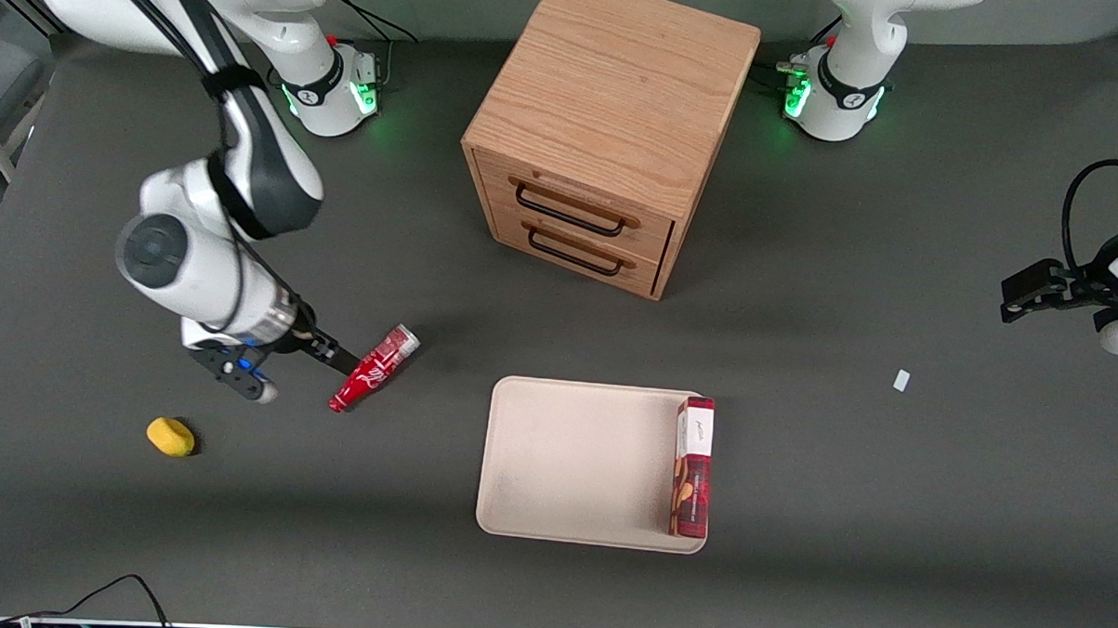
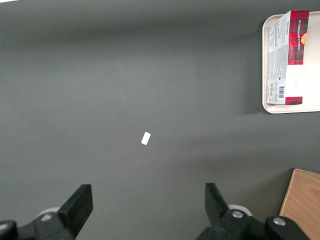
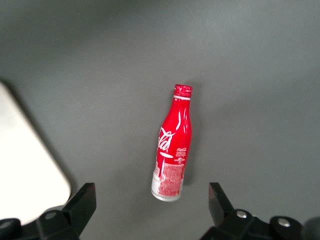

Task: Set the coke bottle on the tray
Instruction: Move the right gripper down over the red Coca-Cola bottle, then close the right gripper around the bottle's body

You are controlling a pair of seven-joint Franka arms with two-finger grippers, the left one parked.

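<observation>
The coke bottle [image 1: 374,368] is slim and red with white script. It lies on its side on the dark table, off the tray and toward the working arm's end. In the right wrist view the bottle [image 3: 172,145] lies with its silvery base end nearest my fingers and its cap pointing away. My right gripper [image 1: 289,370] is open and empty, high over the bottle; its fingers are well above the base end without touching it [image 3: 151,200]. The cream-beige tray [image 1: 563,463] lies flat, nearer the front camera than the cabinet, and its corner also shows in the right wrist view [image 3: 25,170].
A long dark-red box [image 1: 692,467] lies on the tray along its edge toward the parked arm, also seen in the left wrist view [image 2: 286,57]. A wooden two-drawer cabinet [image 1: 612,130] stands farther back. A yellow lump [image 1: 171,436] and a white scrap [image 1: 902,380] lie on the table.
</observation>
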